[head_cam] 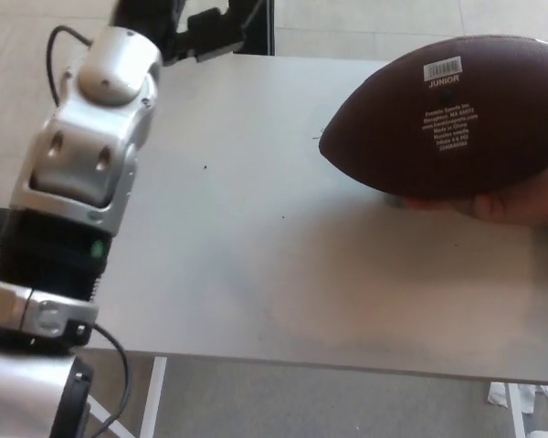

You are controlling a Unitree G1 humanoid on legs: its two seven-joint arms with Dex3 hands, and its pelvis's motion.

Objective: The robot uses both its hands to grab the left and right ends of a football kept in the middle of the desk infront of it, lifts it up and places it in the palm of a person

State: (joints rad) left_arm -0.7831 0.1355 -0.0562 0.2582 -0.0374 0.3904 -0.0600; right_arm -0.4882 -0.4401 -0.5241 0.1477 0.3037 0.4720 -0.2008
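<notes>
The football [452,119] rests on a person's palm [511,205] at right, well apart from the left hand [196,32], whose finger state I cannot tell.
</notes>
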